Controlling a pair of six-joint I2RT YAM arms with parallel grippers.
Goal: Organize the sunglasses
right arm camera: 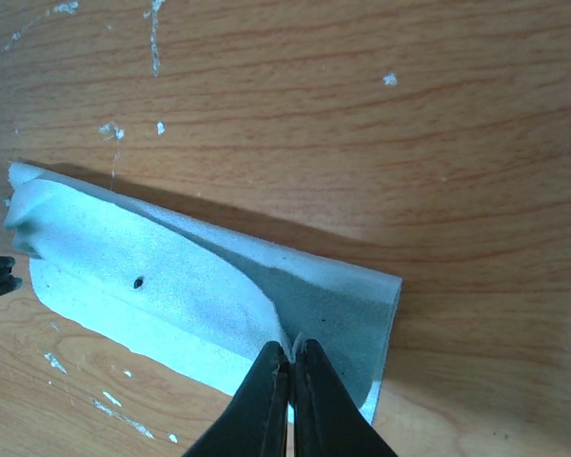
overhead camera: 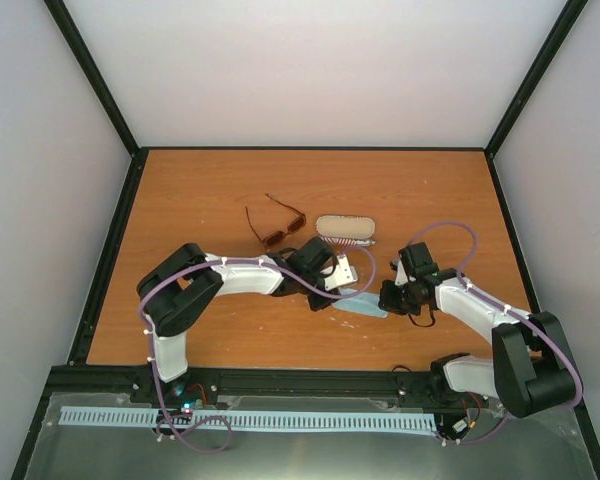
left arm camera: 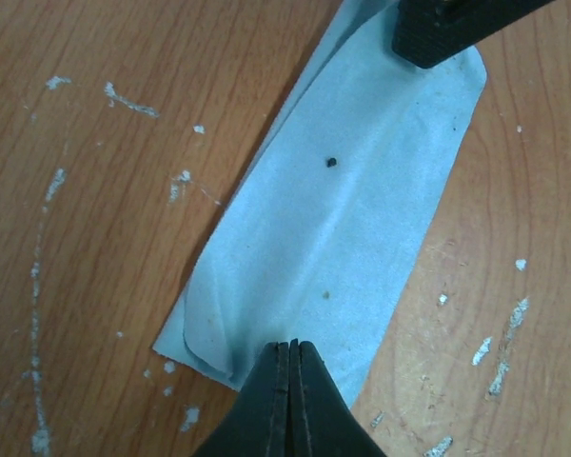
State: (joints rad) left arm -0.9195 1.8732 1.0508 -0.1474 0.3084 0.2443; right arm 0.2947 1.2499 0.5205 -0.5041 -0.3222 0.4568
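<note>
The sunglasses [overhead camera: 276, 228], thin reddish-brown frame with temple arms open, lie on the table behind the left arm, touched by neither gripper. A light blue cloth [overhead camera: 366, 306] lies folded lengthwise on the table between the two grippers. My left gripper [overhead camera: 344, 293] is shut on one end of the cloth [left arm camera: 343, 219], its fingertips [left arm camera: 293, 347] pinched together at the near edge. My right gripper [overhead camera: 388, 300] is shut on the other end, with a fold of cloth [right arm camera: 171, 276] raised between its tips [right arm camera: 292, 347].
An oval patterned case [overhead camera: 345, 229] lies open just right of the sunglasses, behind the left wrist. The wooden table [overhead camera: 220, 180] is walled by white panels on the left, back and right.
</note>
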